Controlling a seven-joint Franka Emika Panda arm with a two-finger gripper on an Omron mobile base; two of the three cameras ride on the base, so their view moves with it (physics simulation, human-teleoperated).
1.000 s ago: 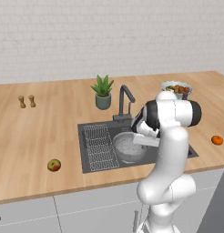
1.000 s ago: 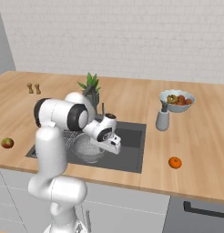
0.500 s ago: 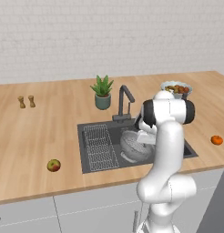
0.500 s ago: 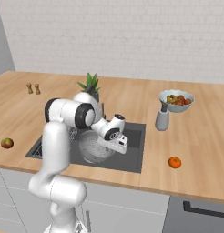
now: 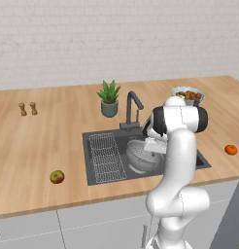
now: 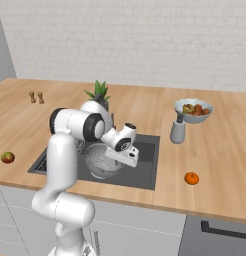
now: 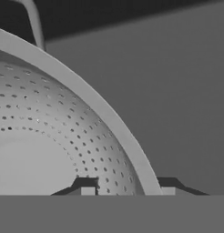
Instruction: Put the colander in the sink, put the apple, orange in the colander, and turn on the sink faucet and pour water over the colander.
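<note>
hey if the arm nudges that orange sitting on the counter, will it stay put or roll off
The orange looks round and smooth, so it would probably roll at a light push. It sits on the flat wooden counter with nothing beside it to stop it. It seems firm enough for the fingers to pinch, though it might slip out of an off-centre grip.

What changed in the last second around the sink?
The arm carried the colander from the sink's drainboard side toward the open basin, with the gripper straddling its rim. The apple, orange and faucet stayed put; no water runs.
</note>
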